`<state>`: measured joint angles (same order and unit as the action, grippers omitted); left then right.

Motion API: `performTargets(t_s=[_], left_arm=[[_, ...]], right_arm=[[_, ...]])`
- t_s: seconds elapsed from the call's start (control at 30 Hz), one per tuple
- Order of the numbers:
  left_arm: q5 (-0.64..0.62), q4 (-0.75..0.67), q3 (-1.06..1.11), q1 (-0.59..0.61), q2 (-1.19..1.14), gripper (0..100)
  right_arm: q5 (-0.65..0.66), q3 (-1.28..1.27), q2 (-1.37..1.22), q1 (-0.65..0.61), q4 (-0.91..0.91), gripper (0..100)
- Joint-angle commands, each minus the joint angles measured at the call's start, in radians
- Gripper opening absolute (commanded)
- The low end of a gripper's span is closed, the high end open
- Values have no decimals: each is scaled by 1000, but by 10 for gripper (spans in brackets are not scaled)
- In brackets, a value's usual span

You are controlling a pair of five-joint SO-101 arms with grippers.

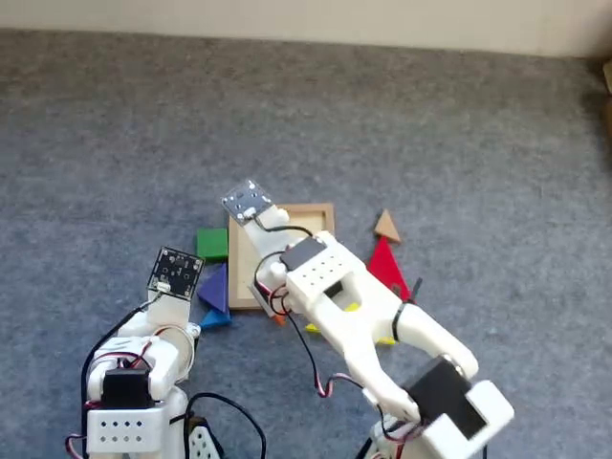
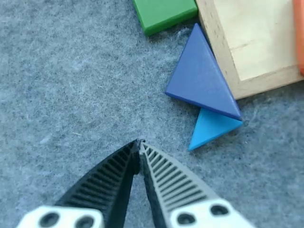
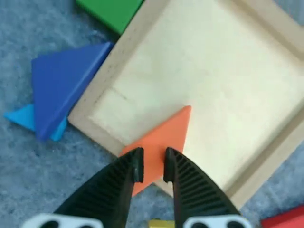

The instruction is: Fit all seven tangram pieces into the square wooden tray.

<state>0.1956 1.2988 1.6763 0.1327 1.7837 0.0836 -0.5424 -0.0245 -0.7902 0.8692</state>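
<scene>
Two tools at the wooden tray, one piece half inside

My right tool (image 3: pixel 153 166) is almost closed and pinches the orange triangle (image 3: pixel 164 135), which lies across the tray's (image 3: pixel 111 66) near rim with its tip inside the tray. My left tool (image 2: pixel 139 145) is closed with the tips touching and holds nothing; it hangs over the grey surface (image 2: pixel 61 85) beside the tray. The dark blue triangle (image 2: pixel 202 78) touches the tray's outer edge, the light blue triangle (image 2: pixel 209 128) sits partly under it, and the green square (image 2: pixel 164 12) is just beside the tray. The red triangle (image 1: pixel 384 263) lies on the tray's other side.
</scene>
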Motion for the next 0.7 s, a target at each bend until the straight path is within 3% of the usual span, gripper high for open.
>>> performTargets(t_s=[0.0, 0.47, 0.67], left_arm=[[6, 8, 19, -19, 27, 7], [6, 8, 19, -19, 27, 7], [6, 8, 19, -19, 27, 7]], right_arm=[[2, 59, -68, 13, -15, 80], [2, 280, -59, 15, 10, 81], [2, 278, 119, 31, 73, 81]])
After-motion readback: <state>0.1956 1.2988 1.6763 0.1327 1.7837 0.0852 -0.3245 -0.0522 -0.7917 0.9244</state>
